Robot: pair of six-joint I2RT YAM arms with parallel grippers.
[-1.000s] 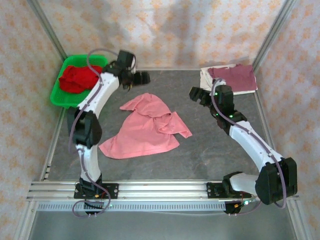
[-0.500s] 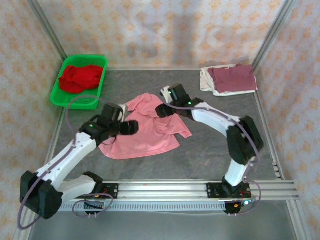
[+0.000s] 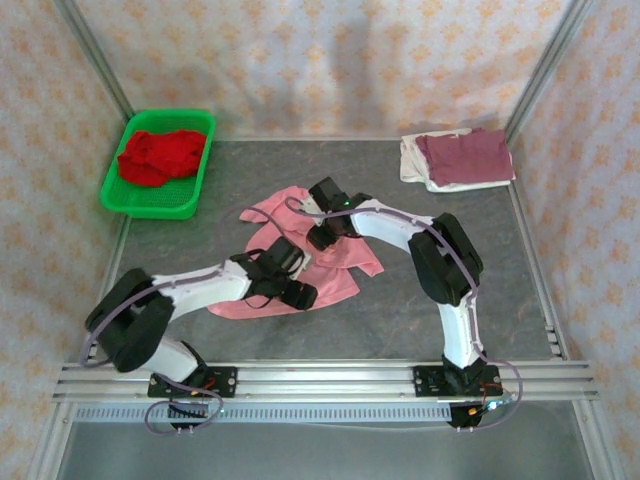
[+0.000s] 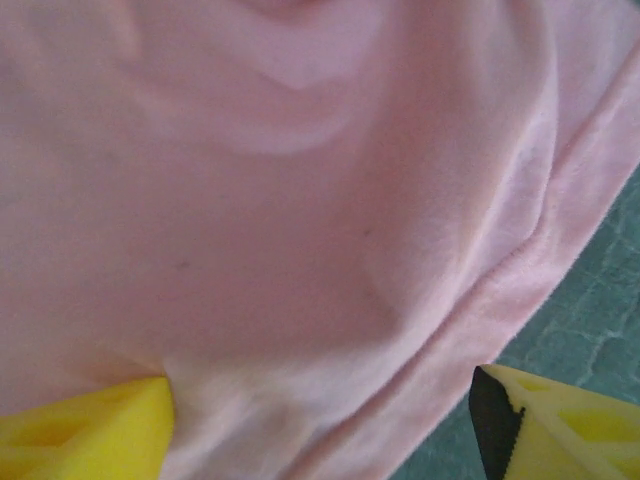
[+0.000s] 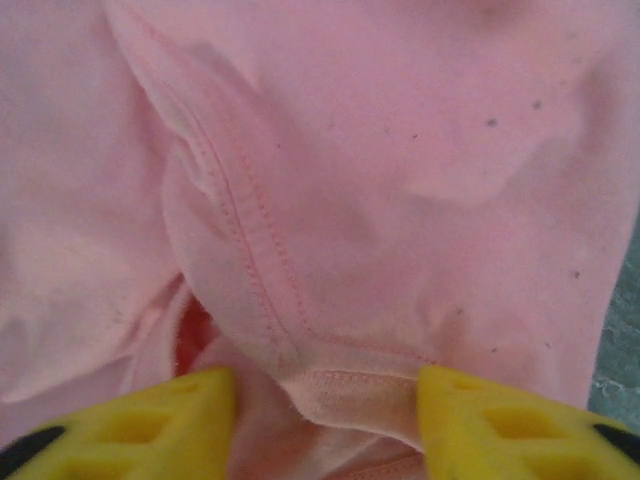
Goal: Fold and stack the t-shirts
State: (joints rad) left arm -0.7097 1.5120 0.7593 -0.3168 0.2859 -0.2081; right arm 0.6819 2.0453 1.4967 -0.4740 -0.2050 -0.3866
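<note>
Grey table (image 3: 385, 320) inside peach-patterned walls (image 3: 330, 60), and both arms are bent low over the salmon-pink t-shirt (image 3: 345, 268), which lies rumpled at the centre of the table, partly hidden under them. From above, the left claw (image 3: 303, 297) sits at the shirt's near edge and the right claw (image 3: 320, 238) on its middle, but the jaws are too small to read there. Up close, the left claw (image 4: 320, 385) stands wide, its yellow fingers (image 4: 90, 430) cut off at the bottom corners, with the shirt's hem and a strip of table between them. The right claw (image 5: 325, 385) is narrower, set around a stitched, ribbed fold of pink cloth; whether it truly pinches that fold, I cannot tell, as the fingertips (image 5: 150, 425) run off the frame. Far left, a bright red t-shirt (image 3: 158, 155) is heaped in the green basket (image 3: 150, 207). Far right corner, a maroon t-shirt (image 3: 468, 155) lies folded on an off-white t-shirt (image 3: 412, 160), mostly covering it.
</note>
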